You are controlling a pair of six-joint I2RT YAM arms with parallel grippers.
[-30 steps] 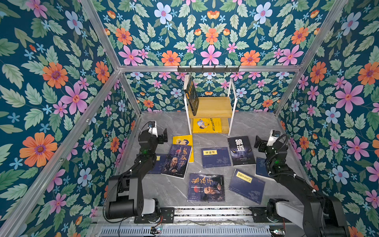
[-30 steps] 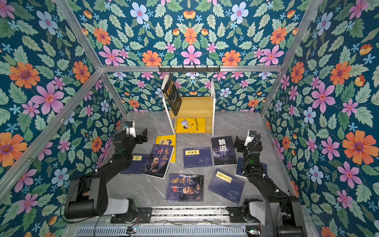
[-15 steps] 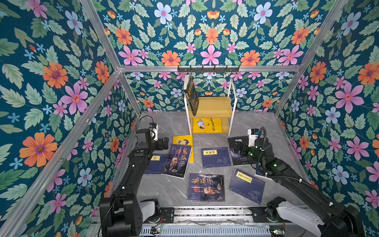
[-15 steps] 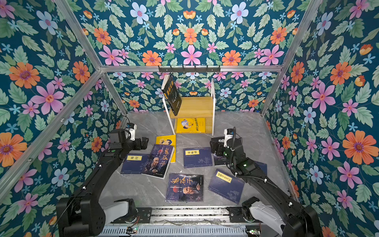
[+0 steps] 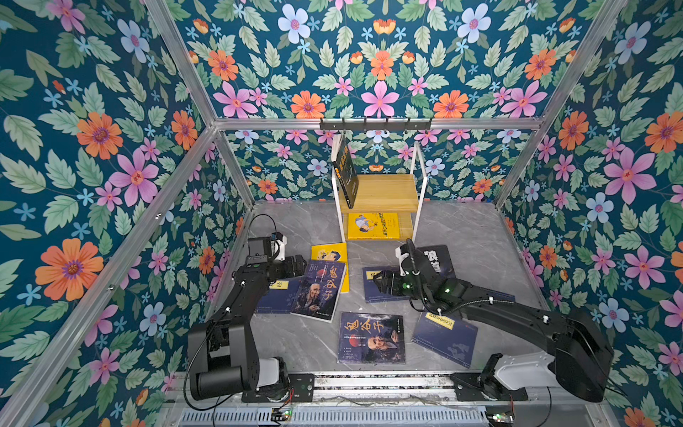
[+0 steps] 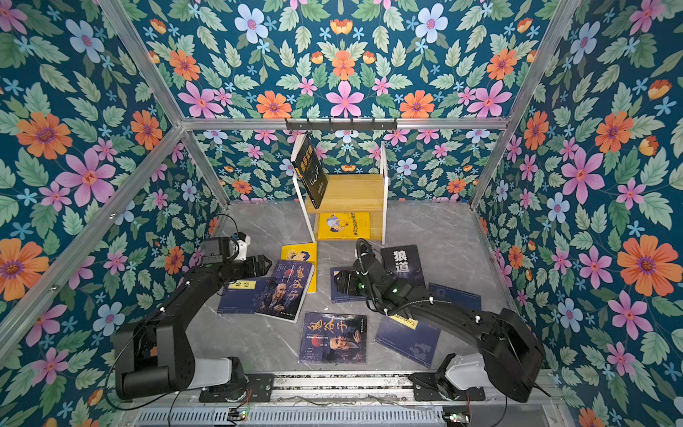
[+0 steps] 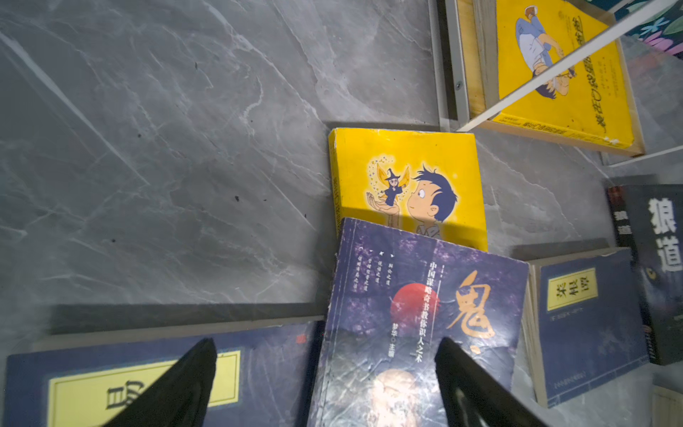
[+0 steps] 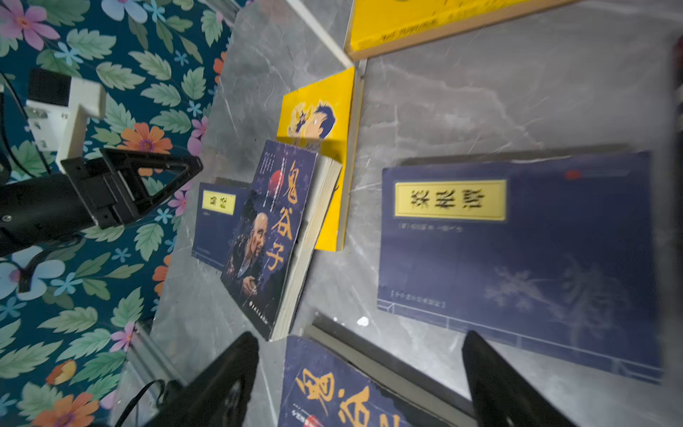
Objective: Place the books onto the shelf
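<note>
- Left wrist view: the left end effector hangs wide and empty over the old-man book, which lies propped across the loose yellow book; its raised edge looks easiest to pinch.
- The right end effector, wide and empty, hovers beside the middle navy book.
- In a top view the shelf stands at the table's 12 o'clock, a dark book leaning on its upper board; most other books lie from centre toward 6 o'clock.
- Its white post narrows the entry.
</note>
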